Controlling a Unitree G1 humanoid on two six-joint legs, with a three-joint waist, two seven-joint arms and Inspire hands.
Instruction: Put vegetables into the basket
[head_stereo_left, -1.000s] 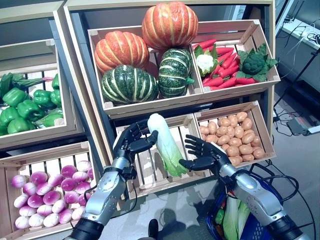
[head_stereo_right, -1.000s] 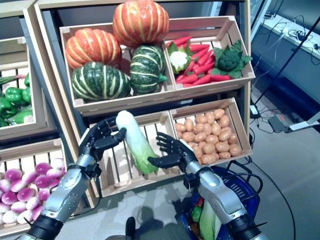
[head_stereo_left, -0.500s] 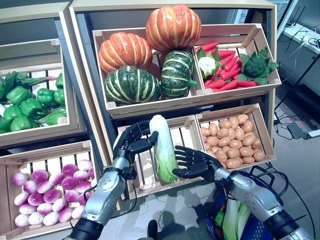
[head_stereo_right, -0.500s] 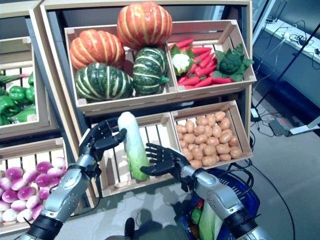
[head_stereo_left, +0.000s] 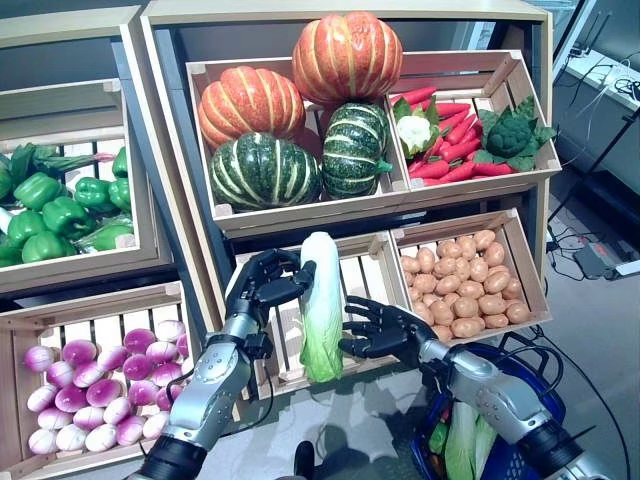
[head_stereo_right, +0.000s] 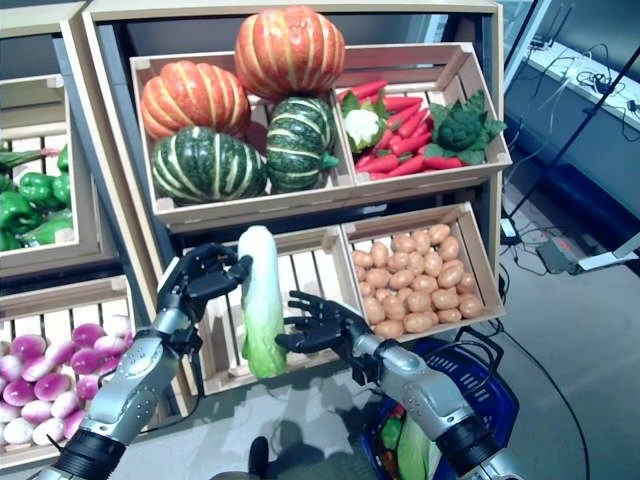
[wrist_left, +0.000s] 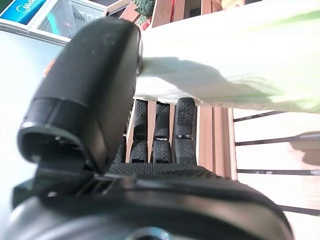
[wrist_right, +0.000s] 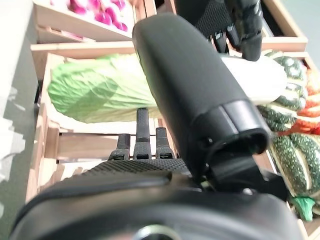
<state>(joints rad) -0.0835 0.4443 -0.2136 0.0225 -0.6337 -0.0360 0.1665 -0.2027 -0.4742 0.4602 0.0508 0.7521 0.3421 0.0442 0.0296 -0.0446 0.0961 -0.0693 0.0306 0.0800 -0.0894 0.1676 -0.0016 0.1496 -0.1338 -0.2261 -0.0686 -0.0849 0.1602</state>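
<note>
Napa cabbage (head_stereo_left: 322, 305) hangs upright, white stalk end up, green leaves down, in front of the empty slatted crate (head_stereo_left: 362, 275) of the lower shelf. Left hand (head_stereo_left: 262, 288) has it at the top – fingers (head_stereo_left: 268, 270) curled round the stalk w/ the thumb pressed on the near side, as the left wrist view shows. Right hand (head_stereo_left: 380, 330) sits just beside the cabbage's lower half, fingers spread & straight, palm toward the leaves – holding nothing; can't tell if the fingertips touch it. Below the right arm: blue basket (head_stereo_left: 520, 455) on the floor w/ another cabbage (head_stereo_left: 462, 445) already in it. Right of the right hand, potatoes (head_stereo_left: 465, 280) in a crate. Above the hands, pumpkins (head_stereo_left: 300, 110), plus red chili peppers in the next crate. Left of the left arm: purple onions (head_stereo_left: 85, 395), green peppers (head_stereo_left: 55, 210) higher up.
</note>
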